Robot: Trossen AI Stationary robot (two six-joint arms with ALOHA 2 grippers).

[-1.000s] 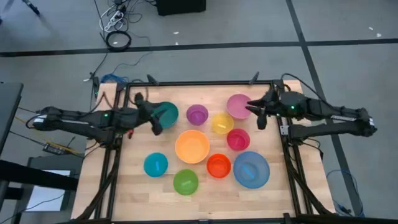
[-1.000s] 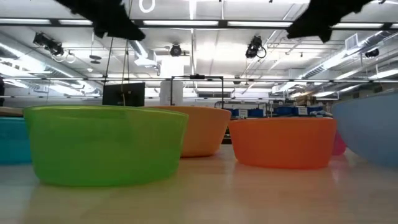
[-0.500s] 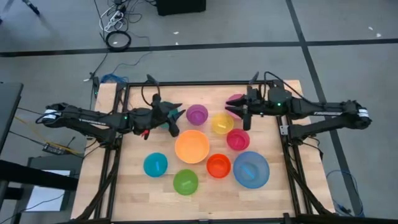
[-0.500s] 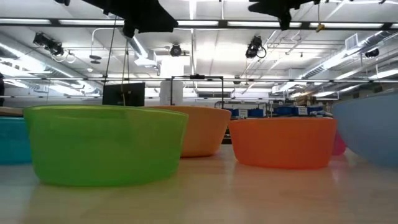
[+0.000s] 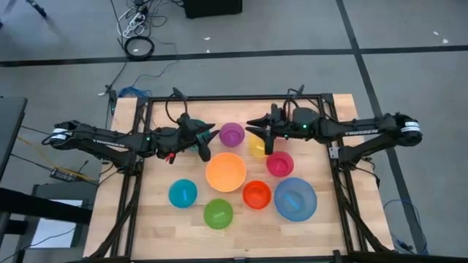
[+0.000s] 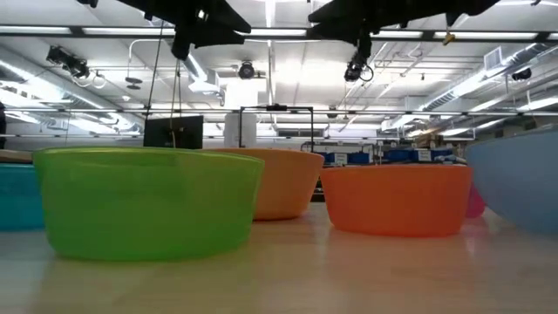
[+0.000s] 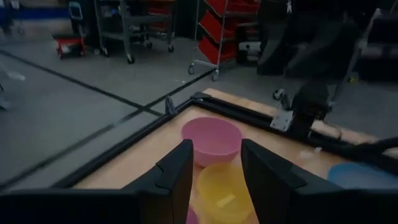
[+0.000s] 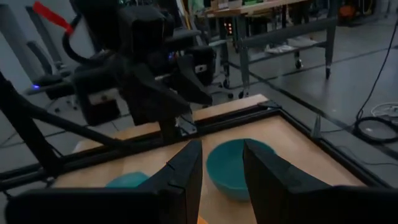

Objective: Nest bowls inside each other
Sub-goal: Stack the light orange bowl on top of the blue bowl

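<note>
My worktop is a light wooden table [image 5: 191, 215] bounded by a black metal frame [image 5: 234, 98]. On the grey floor behind it I see a coiled black cable [image 5: 139, 47] beside a white power strip [image 5: 134, 24]. A red-binned shelving rack on castors [image 7: 224, 34] stands past one corner. Ceiling strip lights [image 6: 261, 33] run overhead.

My overhead camera looks down at a slant; my low one sits level, close behind the green bowl [image 6: 144, 202], shared by both.
</note>
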